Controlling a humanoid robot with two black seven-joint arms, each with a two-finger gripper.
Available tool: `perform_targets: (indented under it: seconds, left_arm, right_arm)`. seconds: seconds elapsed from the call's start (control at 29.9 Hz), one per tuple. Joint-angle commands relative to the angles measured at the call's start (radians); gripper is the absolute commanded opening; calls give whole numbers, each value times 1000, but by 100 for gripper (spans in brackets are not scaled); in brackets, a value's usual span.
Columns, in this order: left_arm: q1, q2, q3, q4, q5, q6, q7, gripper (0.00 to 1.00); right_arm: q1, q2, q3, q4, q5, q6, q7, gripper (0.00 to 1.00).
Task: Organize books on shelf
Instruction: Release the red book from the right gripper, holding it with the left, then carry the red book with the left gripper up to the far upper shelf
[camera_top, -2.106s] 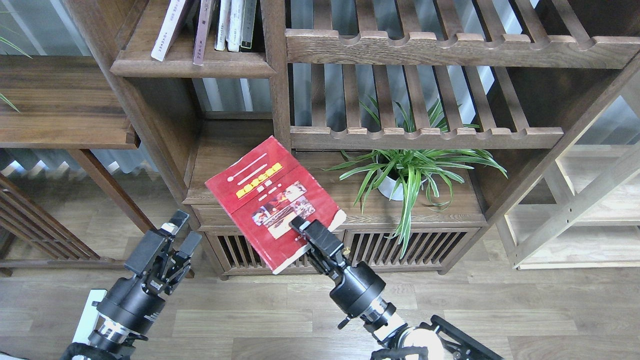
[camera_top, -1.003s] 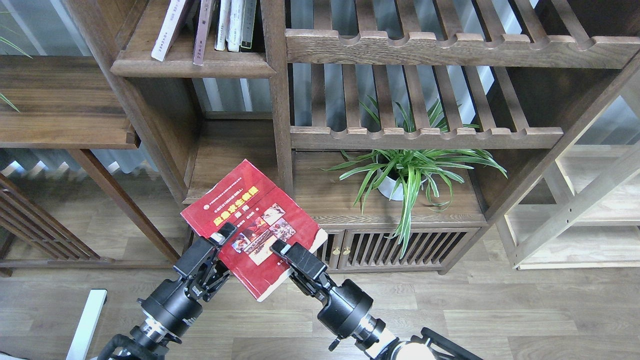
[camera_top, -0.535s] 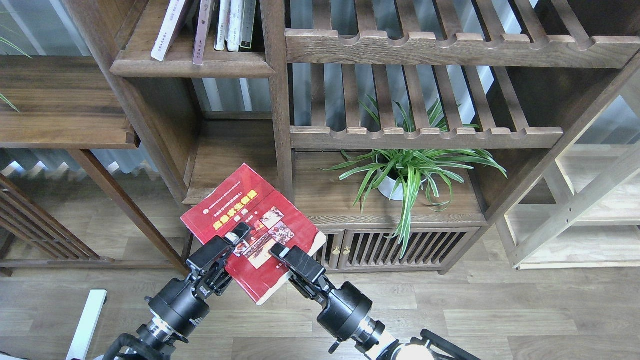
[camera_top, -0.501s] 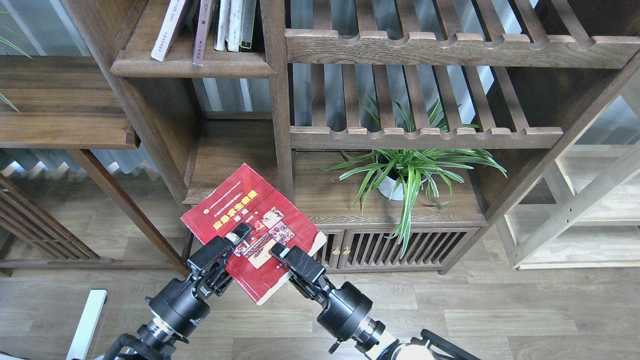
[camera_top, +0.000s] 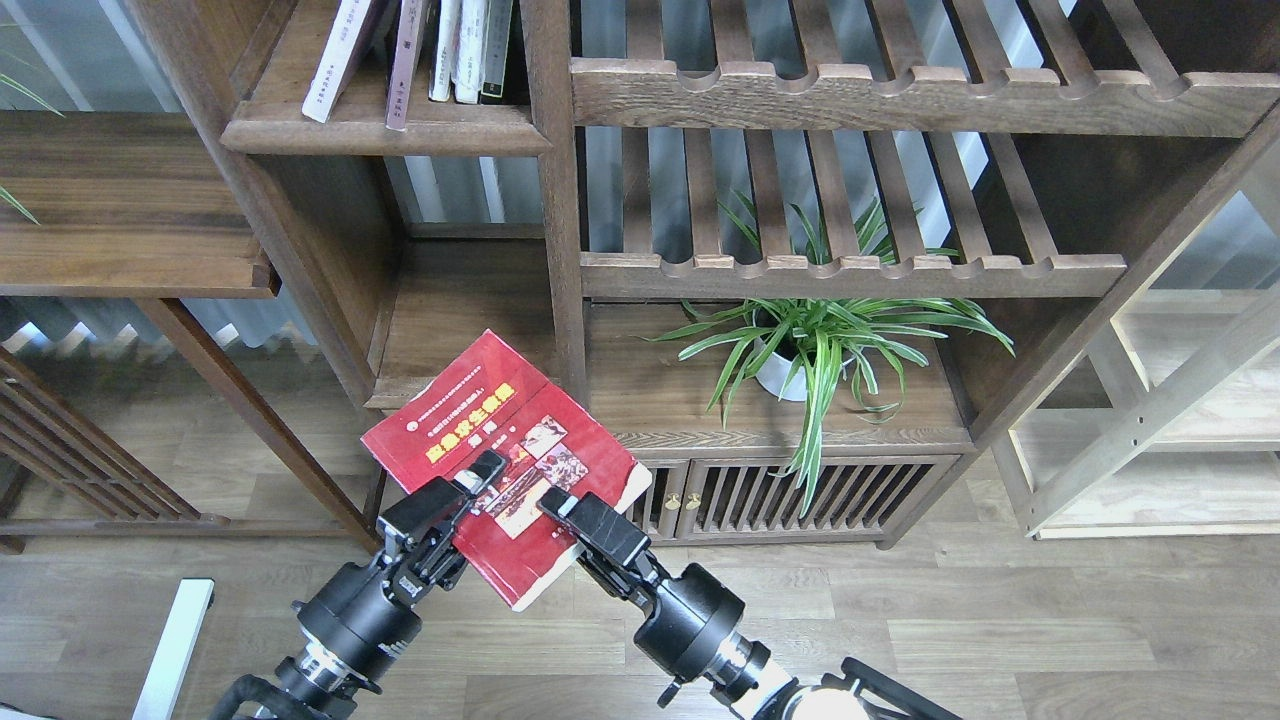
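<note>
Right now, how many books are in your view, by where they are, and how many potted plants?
Red book held by left pincer and right pincer: 1
Books standing on the upper shelf: 5
Potted plant: 1
Total: 7

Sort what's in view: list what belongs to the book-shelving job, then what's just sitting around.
Job:
red book
left gripper, right gripper, both on the book
dark shelf board

Just there:
potted plant
slatted racks
upright volumes
pale wood frame
</note>
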Motion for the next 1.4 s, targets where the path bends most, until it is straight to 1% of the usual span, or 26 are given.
perform_targets:
  seconds: [0.0,0.03,0.27,0.3,0.33,0.37,0.43,0.5,0.53,0.57,0.67,0.87,1.0,1.2,1.37]
  left_arm:
    - [2,0,-3,-2,-41,0,-1,5]
    - [3,0,-5,-2,-41,0,-1,5]
    - [19,0,3,-7,-41,0,-1,3]
    - [20,0,3,-8,-41,0,-1,2]
    - [22,0,3,-10,-41,0,-1,2]
    - [26,0,3,-13,-41,0,-1,2]
    - [34,0,3,-16,-41,0,-1,2]
    - [40,0,-5,-16,-41,0,-1,1]
    - [45,0,-6,-16,-41,0,-1,1]
    - [49,0,-9,-16,-41,0,-1,1]
    - [60,0,-17,-17,-40,0,-1,1]
    - [88,0,-58,-28,-29,0,-1,0]
    - [108,0,-124,-46,74,0,-1,0]
    - [106,0,-232,-111,223,0,-1,1]
    - [105,0,-346,-206,402,0,-1,1]
  right_arm:
    - [-1,0,4,0,1,0,1,12]
    - [-1,0,6,0,1,0,1,13]
    - [-1,0,9,0,1,0,1,14]
    - [-1,0,9,0,0,0,1,15]
    - [-1,0,9,0,-2,0,1,19]
    - [0,0,11,-1,-5,0,1,25]
    - [2,0,15,-1,-8,0,1,47]
    - [2,0,38,-1,-8,0,3,78]
    - [2,0,49,-1,-8,-25,4,95]
    - [0,0,61,-1,-8,-53,12,100]
    - [-3,0,101,-1,-8,-44,18,100]
    - [-17,0,182,-12,-6,-25,17,100]
    - [-27,0,233,-34,-5,-24,17,100]
    - [-26,0,271,-41,0,-24,15,100]
    - [-26,0,288,-50,1,-24,15,100]
